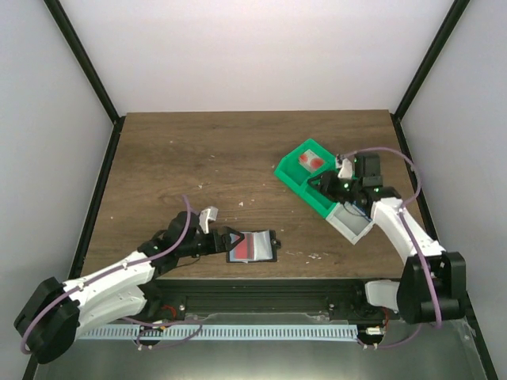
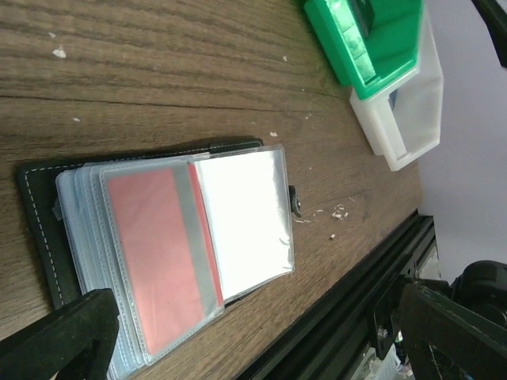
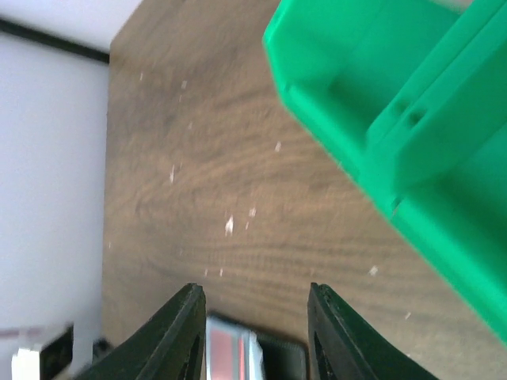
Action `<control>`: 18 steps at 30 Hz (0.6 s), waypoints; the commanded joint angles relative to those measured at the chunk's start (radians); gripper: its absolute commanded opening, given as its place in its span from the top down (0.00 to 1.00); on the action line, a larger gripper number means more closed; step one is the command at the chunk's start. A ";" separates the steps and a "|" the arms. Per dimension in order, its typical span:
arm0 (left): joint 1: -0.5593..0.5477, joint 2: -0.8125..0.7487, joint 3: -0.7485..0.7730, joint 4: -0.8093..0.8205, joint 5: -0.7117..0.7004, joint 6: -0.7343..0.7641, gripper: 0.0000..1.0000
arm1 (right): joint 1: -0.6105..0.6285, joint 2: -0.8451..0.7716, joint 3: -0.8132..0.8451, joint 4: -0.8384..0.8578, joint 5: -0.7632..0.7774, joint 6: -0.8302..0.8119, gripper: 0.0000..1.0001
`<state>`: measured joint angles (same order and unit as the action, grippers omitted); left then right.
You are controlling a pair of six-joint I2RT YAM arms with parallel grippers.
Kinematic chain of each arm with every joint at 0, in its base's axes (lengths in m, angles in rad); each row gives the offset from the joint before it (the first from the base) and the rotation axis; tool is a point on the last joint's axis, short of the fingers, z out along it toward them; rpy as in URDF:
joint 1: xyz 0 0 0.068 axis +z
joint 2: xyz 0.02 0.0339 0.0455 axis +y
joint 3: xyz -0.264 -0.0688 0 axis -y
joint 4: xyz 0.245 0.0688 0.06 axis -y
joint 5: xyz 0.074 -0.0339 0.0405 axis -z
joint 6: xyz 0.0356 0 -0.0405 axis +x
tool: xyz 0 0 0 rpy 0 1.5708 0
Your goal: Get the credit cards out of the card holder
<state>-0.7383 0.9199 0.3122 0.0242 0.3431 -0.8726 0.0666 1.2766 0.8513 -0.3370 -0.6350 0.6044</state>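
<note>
The card holder lies open near the table's front edge, its clear sleeves fanned out. The top sleeve holds a red credit card with a grey stripe; the sleeve next to it glares white. My left gripper is open and empty at the holder's left edge, with one finger over the black cover. A white credit card with a red blotch lies in the green tray. My right gripper is open and empty above that tray; its wrist view shows the far holder between the fingers.
A clear-white tray sits against the green tray's near end and shows in the left wrist view beside the green tray. The black front rail runs close to the holder. Pale crumbs dot the wooden table.
</note>
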 commanded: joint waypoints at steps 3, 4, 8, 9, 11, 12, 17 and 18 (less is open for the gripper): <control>0.005 0.046 -0.019 0.092 0.017 -0.046 0.02 | 0.159 -0.109 -0.142 0.033 -0.046 -0.013 0.63; 0.006 0.050 -0.020 0.102 0.022 -0.049 0.02 | 0.179 -0.124 -0.165 0.043 -0.046 -0.006 0.64; 0.005 0.059 -0.032 0.136 0.027 -0.073 0.02 | 0.282 -0.186 -0.263 0.123 -0.041 0.063 0.66; 0.005 0.061 -0.042 0.154 0.028 -0.084 0.02 | 0.313 -0.196 -0.283 0.140 -0.032 0.080 0.66; 0.006 0.066 -0.062 0.192 0.034 -0.101 0.02 | 0.374 -0.201 -0.313 0.179 -0.013 0.113 0.67; 0.006 0.070 -0.070 0.208 0.039 -0.107 0.02 | 0.406 -0.199 -0.324 0.193 -0.002 0.128 0.67; 0.005 0.083 -0.098 0.274 0.057 -0.135 0.01 | 0.547 -0.138 -0.335 0.257 0.059 0.169 0.67; 0.006 0.085 -0.102 0.286 0.060 -0.139 0.01 | 0.570 -0.120 -0.331 0.270 0.068 0.175 0.68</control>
<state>-0.7383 0.9981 0.2314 0.2184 0.3809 -0.9817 0.5610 1.1118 0.5152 -0.1589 -0.6224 0.7300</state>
